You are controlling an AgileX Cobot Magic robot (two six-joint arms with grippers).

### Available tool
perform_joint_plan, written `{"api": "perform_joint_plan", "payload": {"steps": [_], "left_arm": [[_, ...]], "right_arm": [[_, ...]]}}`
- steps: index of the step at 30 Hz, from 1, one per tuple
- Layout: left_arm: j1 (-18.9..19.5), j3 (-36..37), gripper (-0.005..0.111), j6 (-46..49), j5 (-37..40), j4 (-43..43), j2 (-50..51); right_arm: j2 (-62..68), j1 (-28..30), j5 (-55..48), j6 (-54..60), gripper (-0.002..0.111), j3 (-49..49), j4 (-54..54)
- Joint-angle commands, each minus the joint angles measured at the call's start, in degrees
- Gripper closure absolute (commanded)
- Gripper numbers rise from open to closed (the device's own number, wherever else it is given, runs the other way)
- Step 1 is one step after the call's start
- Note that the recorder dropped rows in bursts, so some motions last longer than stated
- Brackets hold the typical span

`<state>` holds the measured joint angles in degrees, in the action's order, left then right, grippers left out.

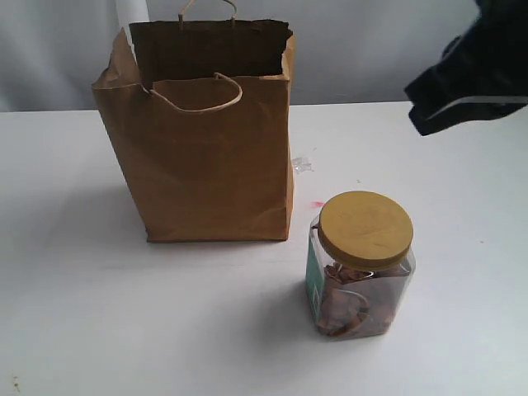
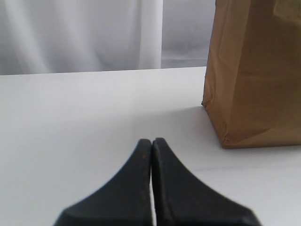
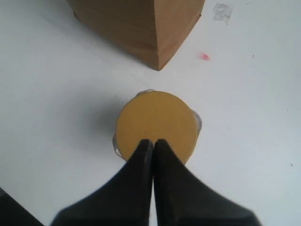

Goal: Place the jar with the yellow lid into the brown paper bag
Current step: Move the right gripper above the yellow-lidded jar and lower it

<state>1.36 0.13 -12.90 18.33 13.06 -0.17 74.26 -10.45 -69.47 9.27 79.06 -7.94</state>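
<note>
Yellow-lidded jar [image 1: 361,272] not yet held. Brown paper bag [image 1: 206,157]: tall creased kraft, ragged open mouth, limp twisted handles [image 1: 235,95]; I judge it light and easily shoved. Jar stands upright on white table [image 1: 74,330], near the bag's corner, apart from it; clear squarish plastic, smooth. Lid [image 3: 155,117] wide, round, matte mustard. Right gripper [image 3: 153,142] hangs above lid, fingers pressed together; left gripper [image 2: 151,140] likewise closed, near bag. I'd open right wide, take flat sides under lid, lift clear of rim

Brown paper bag [image 1: 210,157] creased matt kraft; yellow-lidded jar [image 1: 361,264] clear glossy plastic, matt lid; table [image 1: 74,313] smooth white.
</note>
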Motion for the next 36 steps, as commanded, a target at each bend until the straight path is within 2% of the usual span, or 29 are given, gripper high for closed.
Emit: {"api": "perform_joint_plan", "payload": {"steps": [1, 15, 17, 19, 21, 27, 30, 36], "left_arm": [[-0.2, -0.1, 0.106, -0.2, -0.6, -0.2, 0.2], [-0.2, -0.1, 0.106, -0.2, -0.6, -0.2, 0.2], [-0.2, -0.1, 0.106, -0.2, -0.6, -0.2, 0.2], [-0.2, -0.1, 0.106, -0.2, -0.6, -0.2, 0.2], [-0.2, -0.1, 0.106, -0.2, -0.6, -0.2, 0.2], [-0.2, -0.1, 0.106, -0.2, -0.6, -0.2, 0.2], [-0.2, -0.1, 0.106, -0.2, -0.6, -0.2, 0.2], [-0.2, -0.1, 0.106, -0.2, -0.6, -0.2, 0.2]], "right_arm": [[5.8, -0.5, -0.5, -0.4, 0.108, 1.7, -1.2], [9.5, -0.5, -0.5, -0.3, 0.108, 0.9, -2.5], [9.5, -0.5, -0.5, -0.3, 0.106, 0.9, -2.2], [9.5, -0.5, -0.5, -0.2, 0.097, 0.9, -1.8], [9.5, -0.5, -0.5, 0.4, 0.082, 0.9, -1.5], [9.5, -0.5, -0.5, 0.6, 0.020, 0.9, -2.4], [9.5, -0.5, -0.5, 0.7, 0.009, 0.9, -2.5], [9.5, -0.5, -0.5, 0.8, 0.009, 0.9, -2.2]]}}
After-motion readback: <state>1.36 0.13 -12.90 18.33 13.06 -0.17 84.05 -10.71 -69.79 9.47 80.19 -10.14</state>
